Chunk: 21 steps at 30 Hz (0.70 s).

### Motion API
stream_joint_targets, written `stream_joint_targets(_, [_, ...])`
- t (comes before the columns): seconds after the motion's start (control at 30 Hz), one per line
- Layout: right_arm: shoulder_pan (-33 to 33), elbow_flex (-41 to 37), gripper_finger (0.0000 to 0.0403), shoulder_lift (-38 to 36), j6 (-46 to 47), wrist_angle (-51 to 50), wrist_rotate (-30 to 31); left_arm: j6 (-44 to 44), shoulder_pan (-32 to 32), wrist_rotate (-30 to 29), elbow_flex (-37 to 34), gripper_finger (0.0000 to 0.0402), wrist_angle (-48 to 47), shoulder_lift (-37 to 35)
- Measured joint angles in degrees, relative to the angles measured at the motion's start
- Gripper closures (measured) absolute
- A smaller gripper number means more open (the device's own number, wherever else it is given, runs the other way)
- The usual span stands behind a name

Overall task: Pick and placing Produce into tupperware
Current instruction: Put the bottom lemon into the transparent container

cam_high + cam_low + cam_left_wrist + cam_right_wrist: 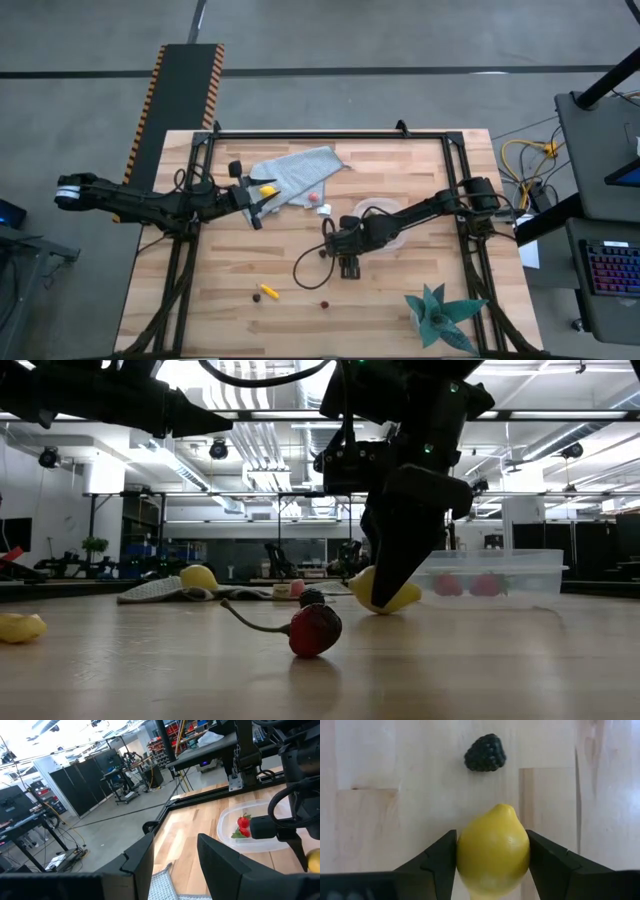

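Right end effector [492, 862] is clamping a lemon [493, 851] just off the light wood-plank table [400, 290], right beside the tupperware [490, 576]. Left end effector [175, 862] is sitting open over the grey cloth [295, 170]. Workshop racks and ceiling lights are showing behind.

lemons: 2 – one in right pincer [493, 851], one by cloth [199, 577]
strawberries: 2 in tupperware [449, 586] [486, 585]
cherry: 1 [314, 630]
blackberry: 1 [485, 753]
tupperware: 1 [535, 564]
teal plant: 1 [441, 316]
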Motion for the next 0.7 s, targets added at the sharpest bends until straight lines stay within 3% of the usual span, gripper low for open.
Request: stream_joint_targets(0.7, [0.77,0.89,0.0209,0.02,1.68,0.01,-1.02,0.00,0.00,0.00,-0.02,0.0265,0.00,0.00])
